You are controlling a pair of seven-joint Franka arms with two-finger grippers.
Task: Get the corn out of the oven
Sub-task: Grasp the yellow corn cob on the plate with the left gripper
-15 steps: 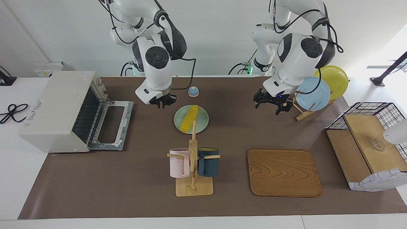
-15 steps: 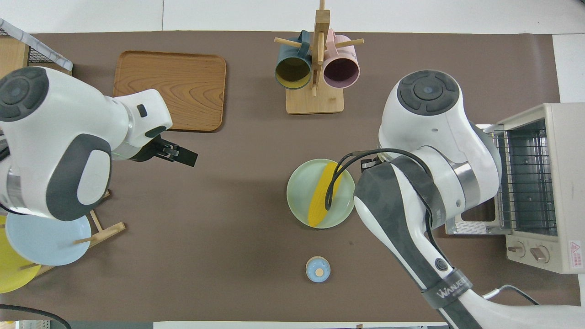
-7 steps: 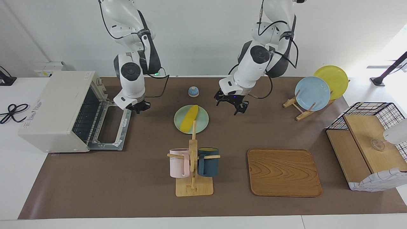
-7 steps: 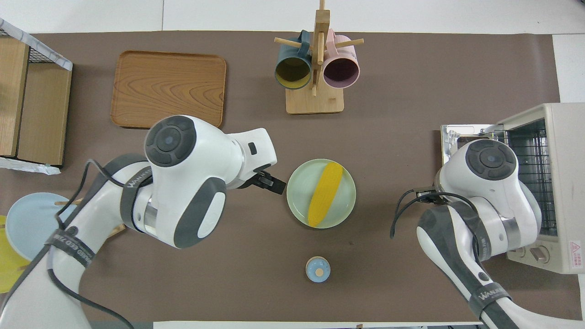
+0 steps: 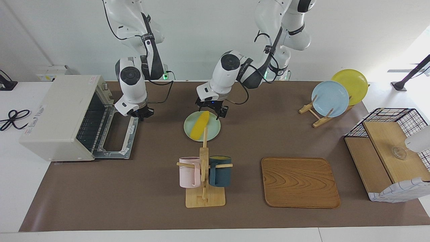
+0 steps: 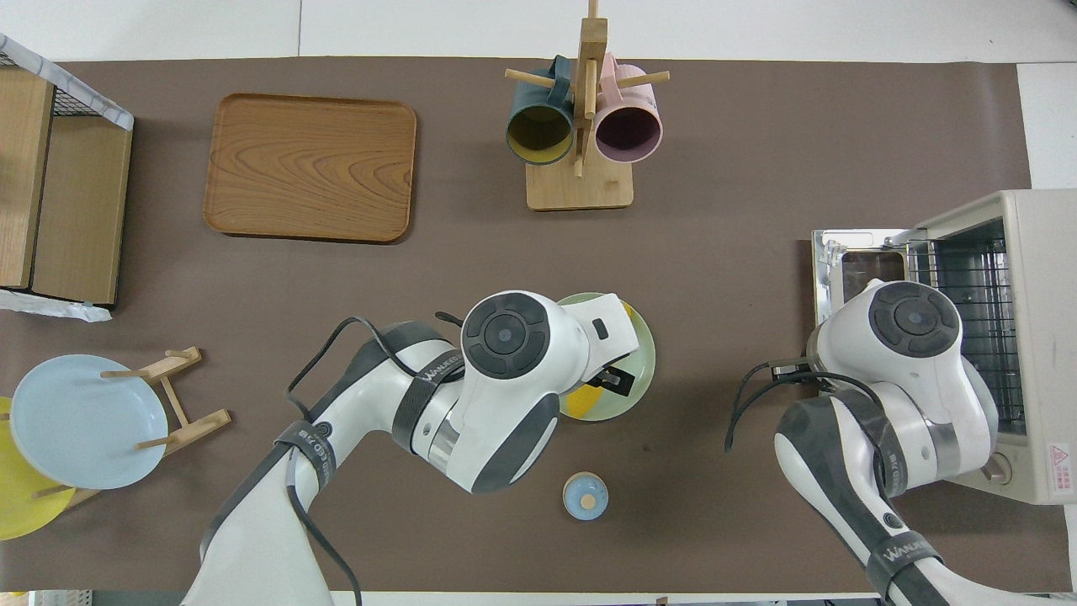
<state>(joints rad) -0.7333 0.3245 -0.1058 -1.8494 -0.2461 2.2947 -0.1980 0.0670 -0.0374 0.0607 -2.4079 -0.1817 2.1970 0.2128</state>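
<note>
Your left pincer point(image 5: 210, 110), fingers spread, hangs over the bright yellow corn cob point(image 5: 199, 124), which lies on the pale green round plate point(image 5: 214, 131), outside the open cream-white toaster oven point(image 5: 62, 116). Lower and pinch it. The right pincer point(image 5: 141, 113), state untellable, waits over the oven's dropped door.

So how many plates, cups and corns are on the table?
Plates: 3 (green plate, blue plate, yellow plate)
Cups: 2 (pink cup, dark blue cup)
Corn: 1 (the corn, lying on the green plate)
Total: 6
</note>
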